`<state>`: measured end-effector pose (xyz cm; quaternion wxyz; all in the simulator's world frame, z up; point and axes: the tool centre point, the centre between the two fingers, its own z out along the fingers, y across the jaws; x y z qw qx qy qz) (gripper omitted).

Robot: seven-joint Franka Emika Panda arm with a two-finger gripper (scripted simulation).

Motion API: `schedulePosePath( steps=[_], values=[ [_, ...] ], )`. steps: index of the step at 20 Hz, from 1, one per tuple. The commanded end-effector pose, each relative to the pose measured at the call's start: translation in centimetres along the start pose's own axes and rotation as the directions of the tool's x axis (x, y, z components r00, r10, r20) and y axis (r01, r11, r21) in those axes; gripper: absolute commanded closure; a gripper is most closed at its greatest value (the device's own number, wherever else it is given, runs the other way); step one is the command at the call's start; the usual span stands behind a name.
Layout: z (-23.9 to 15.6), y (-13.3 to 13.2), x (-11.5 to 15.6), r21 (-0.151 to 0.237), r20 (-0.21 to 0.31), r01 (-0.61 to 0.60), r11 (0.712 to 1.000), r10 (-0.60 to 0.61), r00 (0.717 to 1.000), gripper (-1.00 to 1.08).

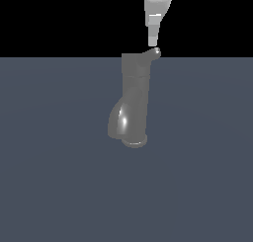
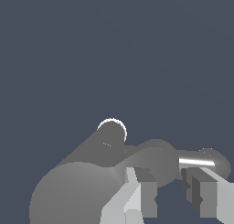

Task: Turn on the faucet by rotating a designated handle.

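Note:
The grey glossy faucet (image 1: 135, 95) stands upright on the floor, its bulging spout toward the exterior view's left and its round base ring at the bottom. The short thin handle (image 1: 156, 52) sticks out of the top cap toward the exterior view's right. My white gripper (image 1: 152, 42) hangs straight down just above the handle's tip, apart from it. In the wrist view the faucet (image 2: 87, 173) is seen from above, and the handle (image 2: 197, 162) lies just past my open gripper (image 2: 171, 193). The fingers (image 2: 141, 198) stand apart and hold nothing.
The dark blue-grey floor (image 1: 59, 177) spreads flat all around the faucet. Nothing else stands in either view.

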<state>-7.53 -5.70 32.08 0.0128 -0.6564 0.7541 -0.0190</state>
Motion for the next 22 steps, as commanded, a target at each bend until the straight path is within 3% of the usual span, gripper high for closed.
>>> schedulePosePath(
  steps=[1,22],
  values=[
    [2.4,0.6,-1.6,-0.054,0.007,0.032,0.998,-0.032,0.999,1.08],
    [2.7,-5.7,4.7,-0.046,0.003,-0.046,0.998,0.046,0.999,1.08]
  ],
)
